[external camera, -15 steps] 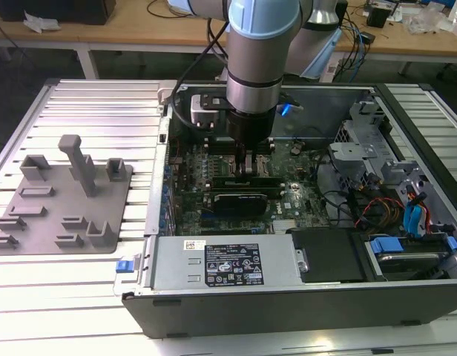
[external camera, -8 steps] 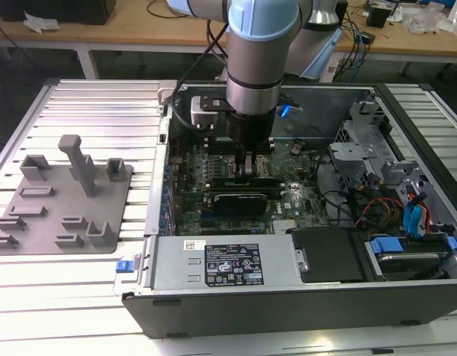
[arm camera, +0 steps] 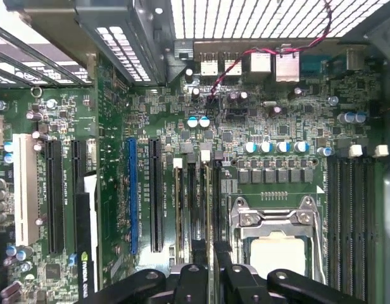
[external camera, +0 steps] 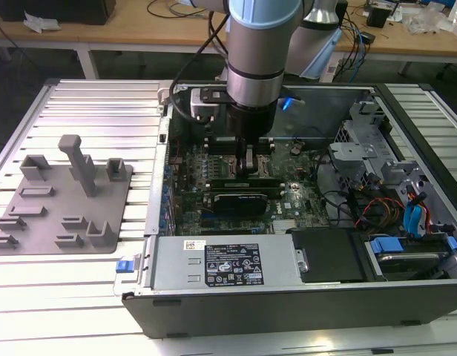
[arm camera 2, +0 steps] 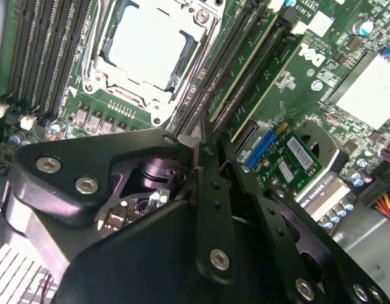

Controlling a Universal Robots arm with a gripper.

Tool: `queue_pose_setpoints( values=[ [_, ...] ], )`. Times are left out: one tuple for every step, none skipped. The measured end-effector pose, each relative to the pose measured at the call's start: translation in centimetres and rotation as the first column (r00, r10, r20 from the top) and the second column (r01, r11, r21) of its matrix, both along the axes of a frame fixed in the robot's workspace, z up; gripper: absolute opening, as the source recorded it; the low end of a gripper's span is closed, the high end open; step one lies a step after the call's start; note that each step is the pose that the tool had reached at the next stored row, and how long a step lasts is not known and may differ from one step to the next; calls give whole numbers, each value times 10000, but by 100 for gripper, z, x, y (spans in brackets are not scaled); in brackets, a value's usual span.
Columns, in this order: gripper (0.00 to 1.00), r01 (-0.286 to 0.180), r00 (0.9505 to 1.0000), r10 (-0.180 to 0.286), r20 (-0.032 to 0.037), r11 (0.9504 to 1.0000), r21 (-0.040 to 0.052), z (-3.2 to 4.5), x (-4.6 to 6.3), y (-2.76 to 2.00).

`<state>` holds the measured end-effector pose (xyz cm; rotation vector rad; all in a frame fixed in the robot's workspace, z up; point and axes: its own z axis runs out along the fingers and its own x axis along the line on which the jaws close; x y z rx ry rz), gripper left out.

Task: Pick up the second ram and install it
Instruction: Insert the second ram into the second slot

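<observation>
Arm reaches straight down into the open computer case (external camera: 406,126). The gripper (external camera: 250,165) sits low over the motherboard (external camera: 303,194), its fingers (arm camera: 201,248) drawn close together with a thin edge-on strip between the tips. That strip looks like the second ram (arm camera: 209,209), standing in a memory slot just beside the processor socket (arm camera: 277,250); how firmly the fingers clamp it, I cannot tell.

In the first wrist view another stick (arm camera: 192,202) stands in the neighbouring slot, and empty memory slots (arm camera: 353,215) line the far side of the socket. The blue expansion slot (arm camera: 132,196) and black ones run alongside.

In the second wrist view the bare square socket plate (arm camera 2: 147,44) is right past the fingertips, with the slot rows running by it.

In the exterior view the black expansion card (external camera: 239,200) lies across the board at 6 o'clock of the gripper, close under it. The power supply box (external camera: 225,263) spans the case's near edge. Drive cage (external camera: 362,141) and blue-tabbed drives (external camera: 410,256) crowd the 3 to 4 o'clock side, with loose red and orange wires (external camera: 369,208) between. The grey parts fixture (external camera: 61,200) stands on the slatted table (external camera: 95,104) at 9 o'clock, well apart.
</observation>
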<state>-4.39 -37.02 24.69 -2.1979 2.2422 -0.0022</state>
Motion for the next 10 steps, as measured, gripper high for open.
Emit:
queue_pose_setpoints(
  values=[
    [17,0,10000,0,1,10000,-1,21,0,0],
    [17,0,10000,0,2,10000,1,21,6,0],
    [17,0,10000,0,0,10000,-2,22,42,0],
    [17,1,10000,-1,0,10000,-1,22,92,0],
    [17,-1,10000,1,1,10000,-1,22,123,0],
    [17,0,10000,0,1,10000,0,21,146,0],
    [17,0,10000,0,1,10000,-1,22,171,0],
    [17,1,10000,-1,1,10000,-1,22,171,0],
    [17,0,10000,0,1,10000,-1,22,172,0],
    [8,0,10000,0,1,10000,-1,22,173,0]
  ],
)
